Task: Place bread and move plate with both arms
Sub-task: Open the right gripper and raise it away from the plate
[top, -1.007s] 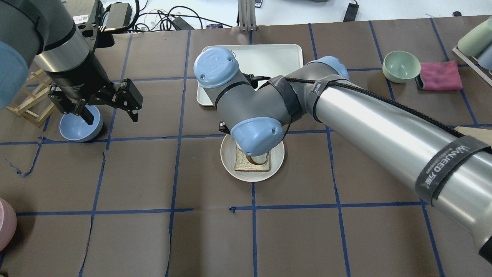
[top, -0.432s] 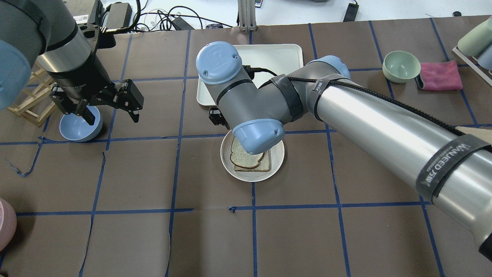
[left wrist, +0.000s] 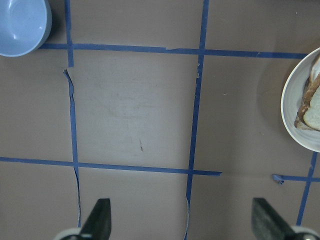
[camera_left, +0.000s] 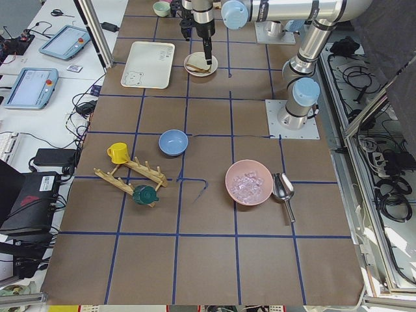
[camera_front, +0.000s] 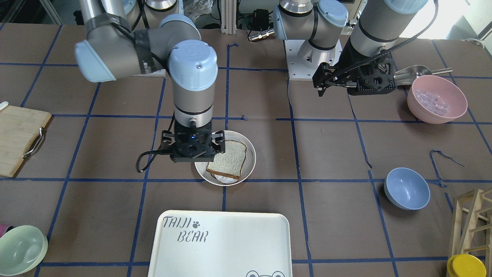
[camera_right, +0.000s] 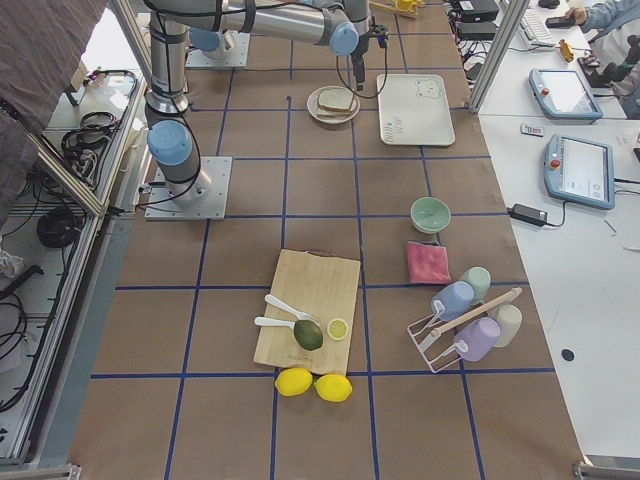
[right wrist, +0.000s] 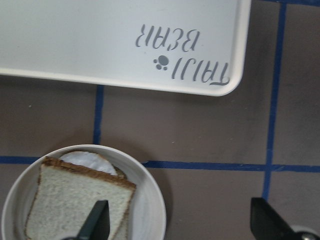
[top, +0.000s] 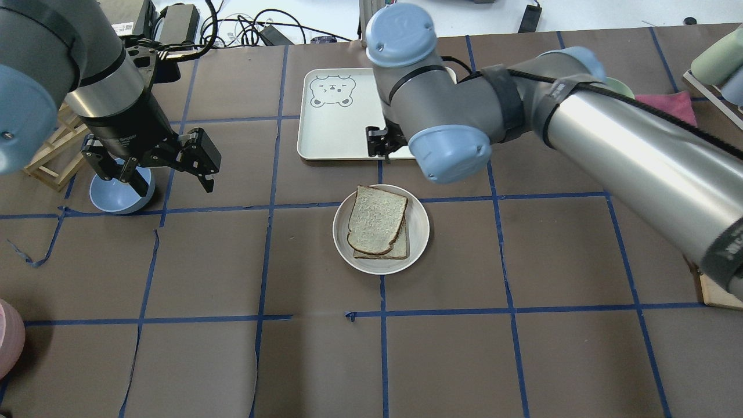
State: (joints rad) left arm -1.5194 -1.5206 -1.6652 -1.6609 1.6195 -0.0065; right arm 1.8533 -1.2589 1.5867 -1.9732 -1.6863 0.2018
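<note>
The plate [top: 419, 229] sits mid-table. The bread [top: 377, 219] lies on it, tilted across a paler slice [top: 400, 248] whose white egg [right wrist: 87, 159] peeks out beneath. It also shows in the front view [camera_front: 226, 158] and the right wrist view [right wrist: 80, 197]. My right gripper [top: 378, 142] is open and empty. It hovers above the table between the plate and the tray, with both fingers [right wrist: 97, 220] spread wide. My left gripper [top: 173, 184] is open and empty, well to the left of the plate, near the blue bowl. The plate's rim [left wrist: 290, 100] shows at the right edge of the left wrist view.
The white "TAIJI BEAR" tray [top: 336, 116] lies just beyond the plate. A blue bowl [top: 119, 194] and a wooden rack [top: 49, 157] stand by my left gripper. A pink bowl of ice [camera_front: 436, 98], a green bowl [camera_front: 21, 244] and a cutting board [camera_front: 19, 134] sit at the table's sides.
My right arm has risen and drawn back from over the plate toward the tray, leaving the bread lying on the egg slice. The left gripper has barely moved.
</note>
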